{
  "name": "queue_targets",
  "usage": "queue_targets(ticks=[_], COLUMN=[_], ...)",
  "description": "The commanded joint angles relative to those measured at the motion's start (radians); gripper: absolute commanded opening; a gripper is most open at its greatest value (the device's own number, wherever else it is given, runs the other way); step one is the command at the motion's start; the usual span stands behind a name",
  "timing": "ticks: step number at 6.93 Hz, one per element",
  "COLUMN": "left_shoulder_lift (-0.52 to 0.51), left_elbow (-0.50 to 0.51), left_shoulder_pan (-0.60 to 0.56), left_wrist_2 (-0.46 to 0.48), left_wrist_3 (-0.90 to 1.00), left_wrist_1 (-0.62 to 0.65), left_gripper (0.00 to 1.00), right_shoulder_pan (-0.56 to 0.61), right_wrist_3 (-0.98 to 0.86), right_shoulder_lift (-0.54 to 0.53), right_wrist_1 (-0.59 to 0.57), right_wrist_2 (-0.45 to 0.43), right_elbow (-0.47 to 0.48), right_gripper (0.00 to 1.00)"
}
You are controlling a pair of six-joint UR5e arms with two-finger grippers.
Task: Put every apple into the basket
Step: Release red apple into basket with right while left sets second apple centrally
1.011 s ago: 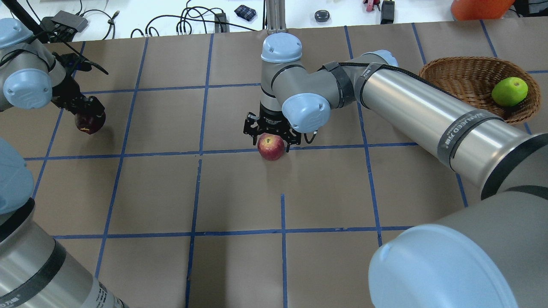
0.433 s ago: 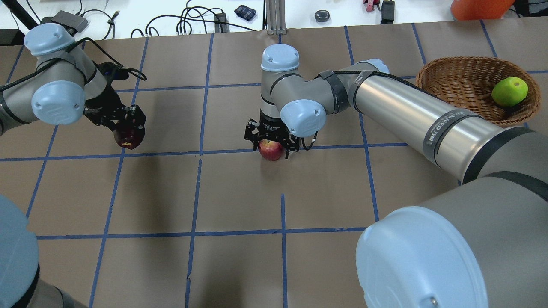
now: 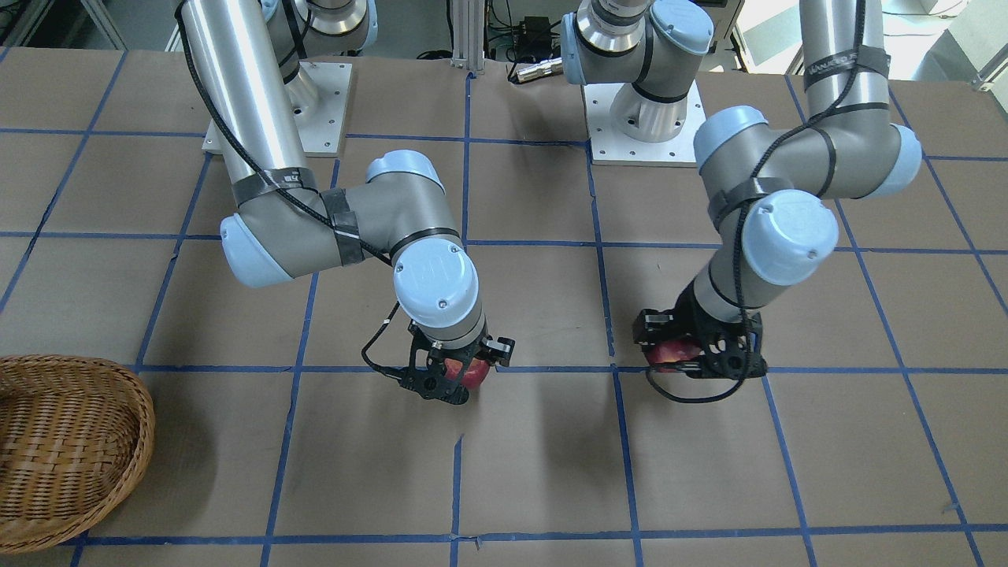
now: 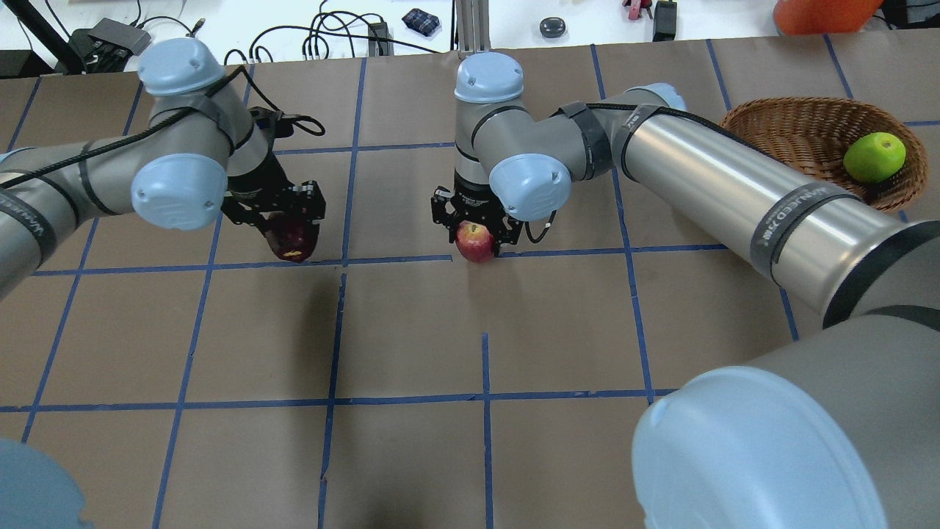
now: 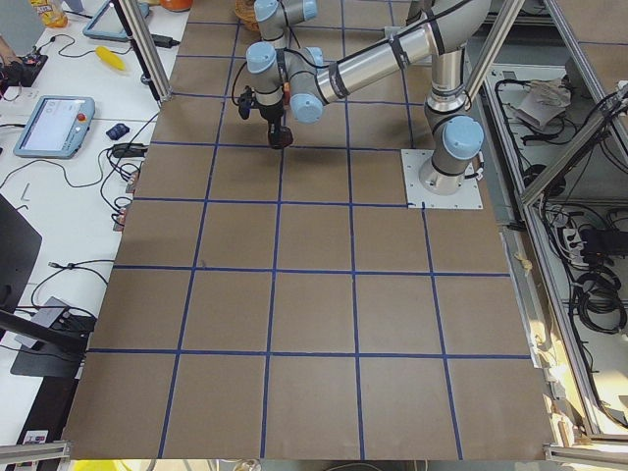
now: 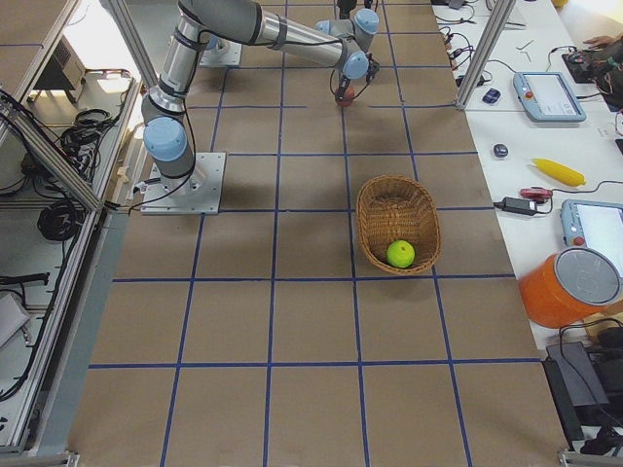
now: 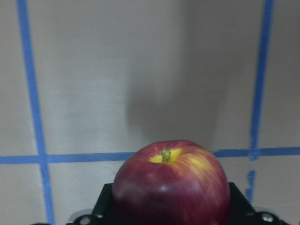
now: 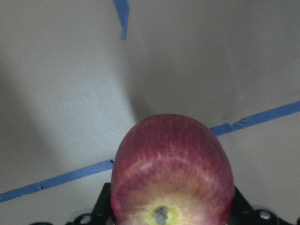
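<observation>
My left gripper (image 4: pixel 291 229) is shut on the dark maroon apple (image 4: pixel 295 241) and holds it above the table, left of centre. The apple fills the left wrist view (image 7: pixel 171 187), stem up with a yellow patch. My right gripper (image 4: pixel 476 232) is shut on the red apple (image 4: pixel 476 244) at the table's centre, just above the paper. That apple also shows in the right wrist view (image 8: pixel 172 168). The lime green apple (image 4: pixel 874 156) lies in the wicker basket (image 4: pixel 793 136) at the far right. In the front view the basket (image 3: pixel 63 449) is at the lower left.
The table is brown paper with a blue tape grid. Cables and small devices (image 4: pixel 345 33) lie beyond its far edge, with an orange object (image 4: pixel 822 15) past the basket. My right arm's long link (image 4: pixel 734 191) stretches between the centre and the basket.
My left arm has swung right towards the centre, carrying the maroon apple. My right gripper has closed on the red apple.
</observation>
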Motion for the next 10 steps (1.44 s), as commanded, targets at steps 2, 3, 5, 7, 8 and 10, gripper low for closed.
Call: queue_targets(ticks=[2,3,5,7,8,10], left_shoulder_lift=[-0.061,-0.103,-0.183,-0.189,-0.166,-0.073], left_elbow=[0.008,0.007,0.010,0.010,0.015,0.063], left_shoulder_pan=[-0.239,-0.309,-0.378,-0.381,-0.378,-0.367], left_wrist_2=[-0.174,-0.197,-0.213,-0.199,-0.199,-0.192], left_wrist_3=[-0.447,-0.558,-0.694,-0.679,-0.676,-0.622], left_wrist_1=[0.121,0.191,0.366,0.362,0.346,0.139], left_gripper=[0.18,0.18,0.23,1.00,1.00,1.00], right_shoulder_pan=[-0.258,-0.390,-0.625,-0.709,-0.733,-0.758], right_wrist_3=[-0.252,-0.404,-0.752,-0.954,-0.979,-1.001], right_shoulder_lift=[-0.222,-0.260,-0.253,-0.152,-0.092,0.000], right_wrist_1=[0.230,0.249,0.223,0.001,-0.083,-0.204], right_wrist_2=[-0.092,-0.191,-0.217,-0.256,-0.283,-0.269], right_elbow=[0.000,-0.003,-0.005,0.000,-0.005,-0.014], right_gripper=[0.00,0.00,0.00,0.00,0.00,0.00])
